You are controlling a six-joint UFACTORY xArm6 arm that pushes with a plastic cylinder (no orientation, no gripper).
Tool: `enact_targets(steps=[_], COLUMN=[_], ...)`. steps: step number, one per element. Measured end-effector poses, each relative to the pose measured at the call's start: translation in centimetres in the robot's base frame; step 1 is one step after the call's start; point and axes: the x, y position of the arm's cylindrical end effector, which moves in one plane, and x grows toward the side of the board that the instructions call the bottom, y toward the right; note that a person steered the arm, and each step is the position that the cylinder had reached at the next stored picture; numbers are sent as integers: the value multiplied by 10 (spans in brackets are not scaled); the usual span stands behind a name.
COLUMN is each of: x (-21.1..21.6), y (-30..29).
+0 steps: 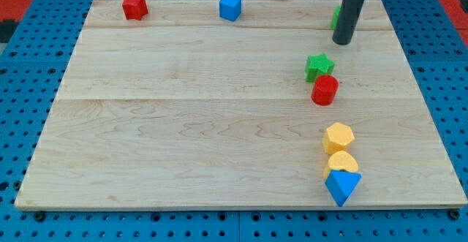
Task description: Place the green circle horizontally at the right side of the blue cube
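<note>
The blue cube (230,6) sits near the view's top edge, a little left of centre. The green circle (336,15) is at the view's top right, mostly hidden behind my rod; only a green sliver shows at the rod's left side. My tip (342,42) rests on the board just below and right of that sliver, well to the right of the blue cube.
A red star (134,6) is at the top left. A green star (319,67) touches a red cylinder (325,90) right of centre. A yellow hexagon (338,137), a yellow block (341,164) and a blue triangle (342,186) cluster at the bottom right of the wooden board (183,125).
</note>
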Motion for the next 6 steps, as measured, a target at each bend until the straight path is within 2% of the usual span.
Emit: enact_targets(steps=[2,4,5,6], x=[-51,-67,-90,-64], y=[19,13,13,18])
